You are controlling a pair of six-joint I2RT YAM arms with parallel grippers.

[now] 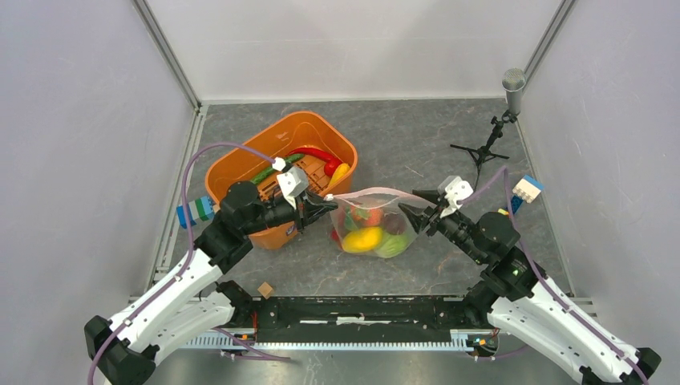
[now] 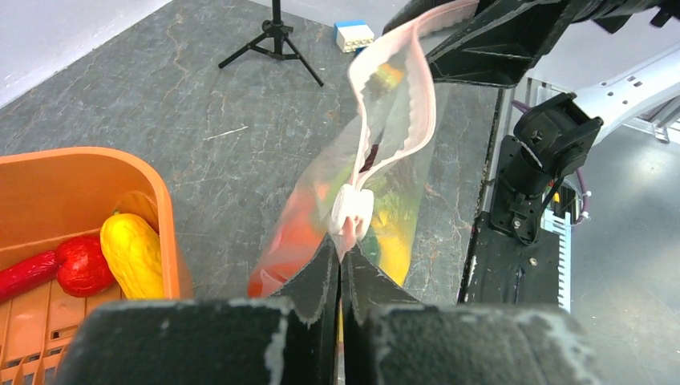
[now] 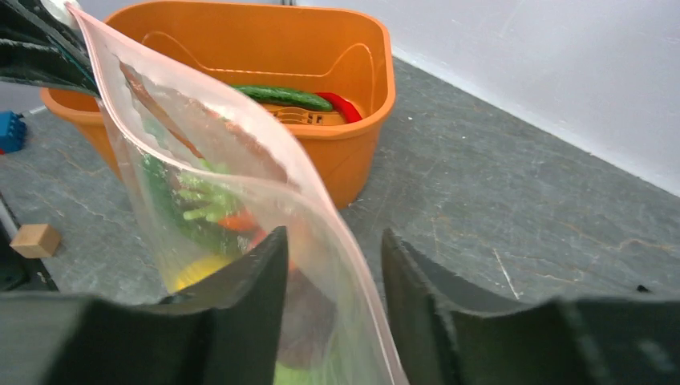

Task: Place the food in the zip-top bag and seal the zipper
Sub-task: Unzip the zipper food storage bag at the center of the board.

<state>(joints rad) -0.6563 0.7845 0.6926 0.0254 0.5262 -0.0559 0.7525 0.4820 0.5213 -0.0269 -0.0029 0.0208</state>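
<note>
- L pincer (image 2: 338, 258) pressed together, pinching zipper (image 2: 431, 112) end of zip-top bag (image 1: 377, 220).
- R pincer (image 3: 333, 245) spread, bag rim btwn its fingers.
- Food (image 1: 365, 238) inside bag.

The top camera looks down on the zip-top bag (image 1: 377, 228); both wrist cameras face it closely from opposite sides.

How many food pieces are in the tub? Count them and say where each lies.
4 visible: yellow piece against the tub wall, red piece beside it, chilli next along, green pod beside the chilli. The left arm may hide more.
</note>
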